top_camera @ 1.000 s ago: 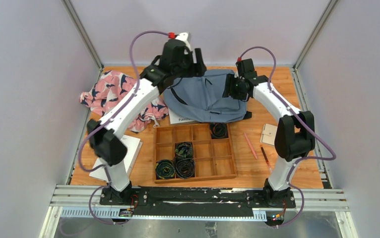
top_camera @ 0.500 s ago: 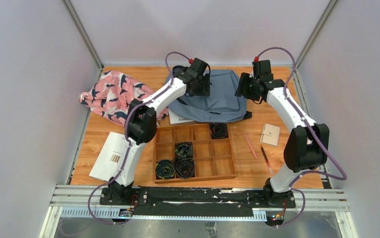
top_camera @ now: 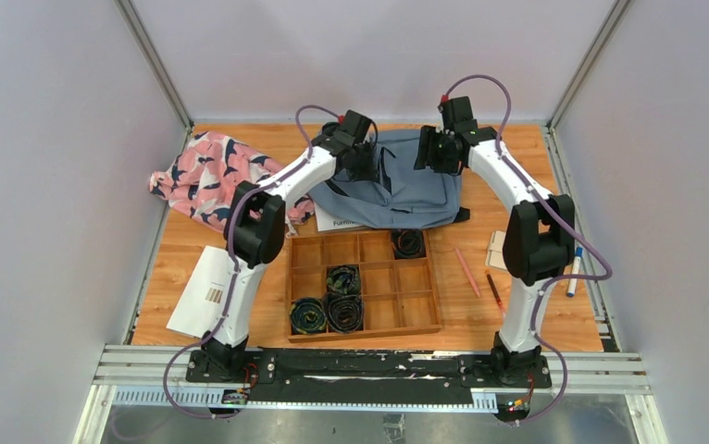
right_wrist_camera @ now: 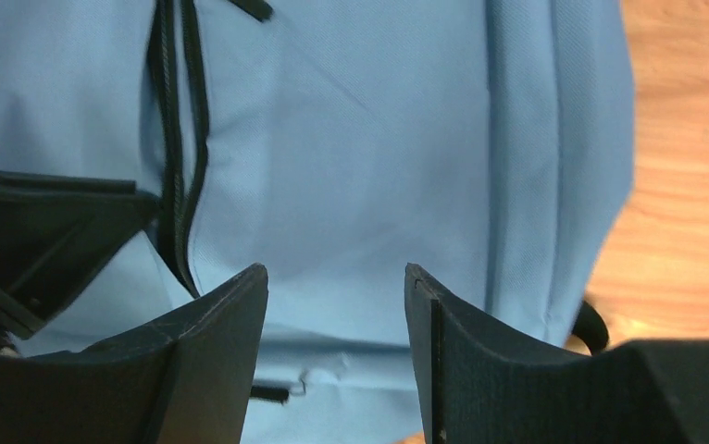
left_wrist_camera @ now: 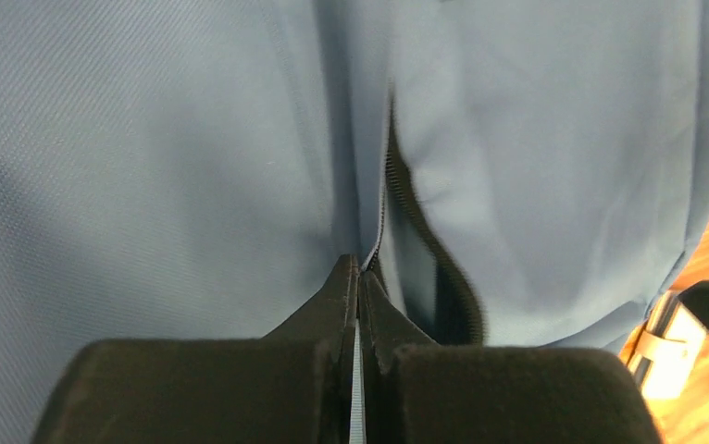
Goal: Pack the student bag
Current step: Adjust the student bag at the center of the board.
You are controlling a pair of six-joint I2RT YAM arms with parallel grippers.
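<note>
The student bag [top_camera: 397,190], slate-blue with black zipper trim, lies flat at the back of the table, behind the wooden tray [top_camera: 422,298]. My left gripper [top_camera: 362,159] is down on the bag's left part. In the left wrist view, this gripper [left_wrist_camera: 358,265] is shut right at the open zipper [left_wrist_camera: 425,231], with a thin ribbed strip of zipper edge pinched between its jaws. My right gripper [top_camera: 432,153] hovers over the bag's upper right. It [right_wrist_camera: 335,282] stands open above the blue fabric [right_wrist_camera: 351,139], nothing between its fingers.
A pink patterned cloth [top_camera: 205,176] lies at the back left and a white sheet [top_camera: 205,291] at the front left. The tray holds several dark coiled items [top_camera: 342,296]. Two pencils [top_camera: 467,270], a small tan wallet [top_camera: 498,248] and a blue marker [top_camera: 573,273] lie to the right.
My left gripper has closed onto the zipper edge of the bag. The right arm still has its open gripper over the bag.
</note>
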